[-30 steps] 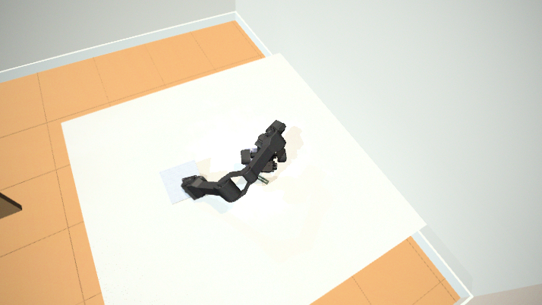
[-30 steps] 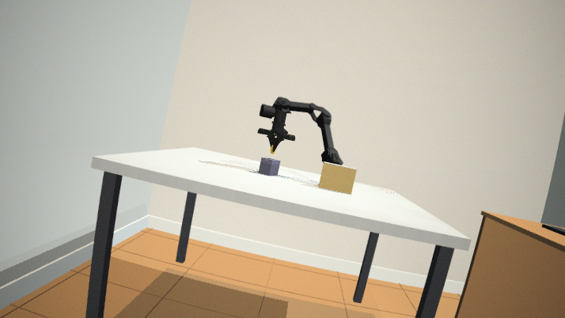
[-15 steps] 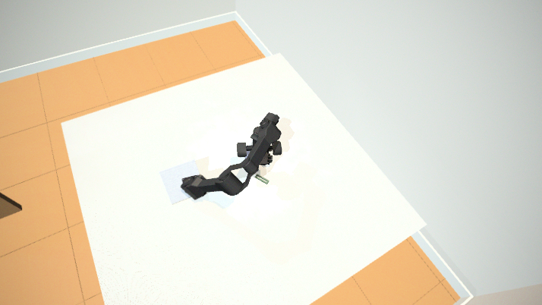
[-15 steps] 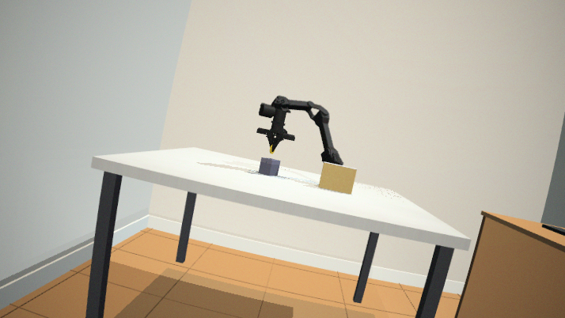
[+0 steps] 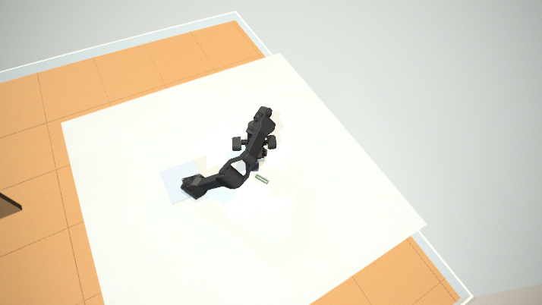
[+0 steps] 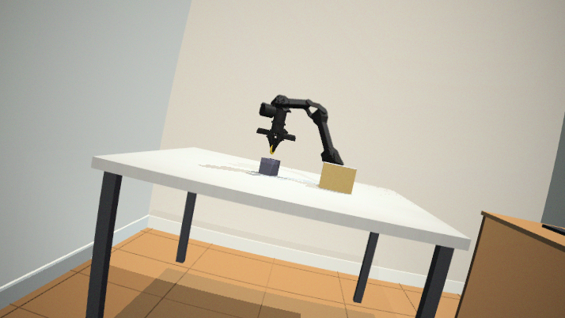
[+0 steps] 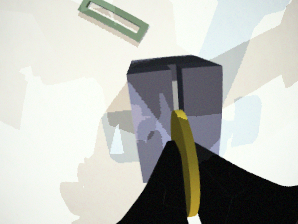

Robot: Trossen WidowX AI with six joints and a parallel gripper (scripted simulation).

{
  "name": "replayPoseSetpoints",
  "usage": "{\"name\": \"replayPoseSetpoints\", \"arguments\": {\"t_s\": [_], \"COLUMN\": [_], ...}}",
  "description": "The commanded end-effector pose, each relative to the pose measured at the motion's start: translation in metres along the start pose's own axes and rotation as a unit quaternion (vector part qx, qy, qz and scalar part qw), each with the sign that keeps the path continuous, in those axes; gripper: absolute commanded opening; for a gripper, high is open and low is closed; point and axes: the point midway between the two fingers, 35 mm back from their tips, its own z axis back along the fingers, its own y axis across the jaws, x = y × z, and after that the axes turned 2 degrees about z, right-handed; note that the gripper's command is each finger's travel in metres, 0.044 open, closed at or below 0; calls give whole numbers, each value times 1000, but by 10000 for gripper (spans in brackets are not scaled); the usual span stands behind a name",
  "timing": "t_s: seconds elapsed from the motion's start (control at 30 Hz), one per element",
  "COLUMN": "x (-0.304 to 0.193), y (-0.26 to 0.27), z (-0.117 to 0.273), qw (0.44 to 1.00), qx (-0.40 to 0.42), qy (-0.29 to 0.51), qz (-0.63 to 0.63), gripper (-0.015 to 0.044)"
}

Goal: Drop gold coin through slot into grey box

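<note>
My gripper (image 6: pixel 272 147) (image 7: pixel 177 147) is shut on the gold coin (image 6: pixel 271 150) (image 7: pixel 189 167). It points down and holds the coin on edge, above the grey box (image 5: pixel 255 166) (image 6: pixel 269 167) (image 7: pixel 201 100), with a gap between coin and lid in the exterior view. In the wrist view the slot (image 7: pixel 175 95) runs away from the coin's lower end, and the coin is nearly in line with it, leaning slightly. The coin and fingers hide the near part of the slot. The green holder (image 5: pixel 263 177) (image 7: pixel 143 31) is empty.
The arm's base stands on a block (image 5: pixel 175 182) (image 6: pixel 337 178), whose side looks tan in the exterior view. In the top view the holder lies close to the box, and the arm covers most of the box. The white table (image 5: pixel 190 258) (image 6: pixel 237 190) carries all of these.
</note>
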Motion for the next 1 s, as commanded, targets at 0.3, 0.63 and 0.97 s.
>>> {"name": "replayPoseSetpoints", "arguments": {"t_s": [0.3, 0.63, 0.97], "x": [-4, -7, -10], "y": [-2, -7, -10], "z": [0, -3, -3], "qw": [1000, 1000, 1000], "qx": [0, 0, 0], "qy": [0, 0, 0], "qz": [0, -2, -3], "gripper": [0, 0, 0]}}
